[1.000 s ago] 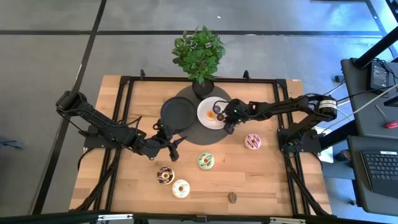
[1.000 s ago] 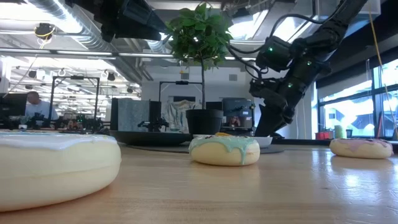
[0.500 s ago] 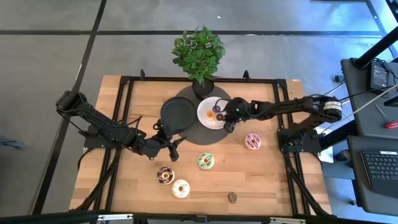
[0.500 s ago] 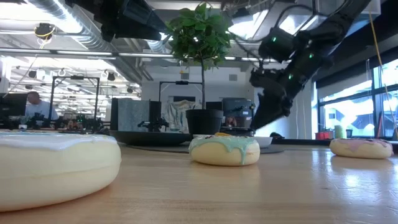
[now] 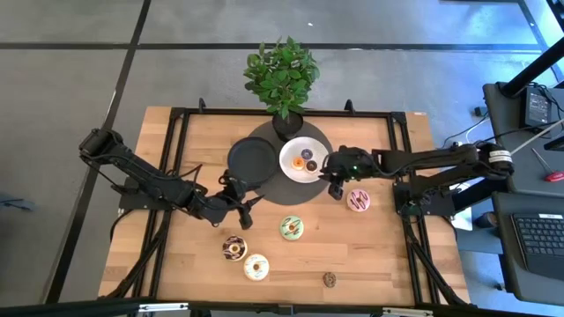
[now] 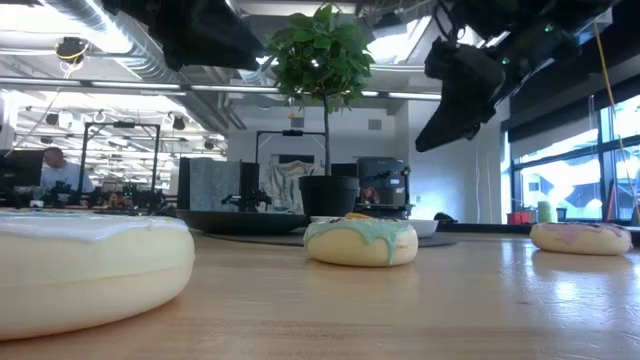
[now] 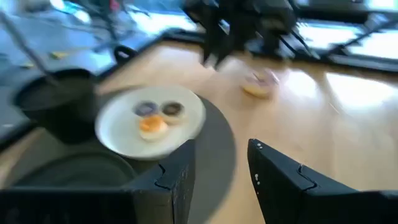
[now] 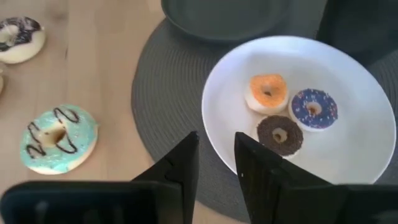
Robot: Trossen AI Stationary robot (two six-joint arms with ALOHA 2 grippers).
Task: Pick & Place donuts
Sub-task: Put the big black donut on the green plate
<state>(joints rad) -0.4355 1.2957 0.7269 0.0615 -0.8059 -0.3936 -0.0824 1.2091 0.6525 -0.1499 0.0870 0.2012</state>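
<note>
Three tiny donuts, orange (image 8: 267,92), blue (image 8: 314,109) and brown (image 8: 280,135), lie on the white plate (image 5: 291,151). On the bare table lie a pink donut (image 5: 359,200), a green one (image 5: 292,228), a chocolate one (image 5: 234,247), a cream one (image 5: 256,267) and a tiny brown one (image 5: 330,279). My right gripper (image 5: 334,187) hangs open and empty above the mat's right edge, between the white plate and the pink donut. My left gripper (image 5: 249,208) stands open and empty at the mat's near left, pointing toward the plates.
A black plate (image 5: 251,158) sits beside the white one on a round grey mat (image 5: 280,187). A potted plant (image 5: 282,75) stands at the far edge behind them. Bare wood lies along the table's near edge and right side.
My right gripper has risen from over the white plate's right part and drawn back toward the table's right and near side, tipping a little. Its fingers keep the same gap. The donuts stay where they were.
</note>
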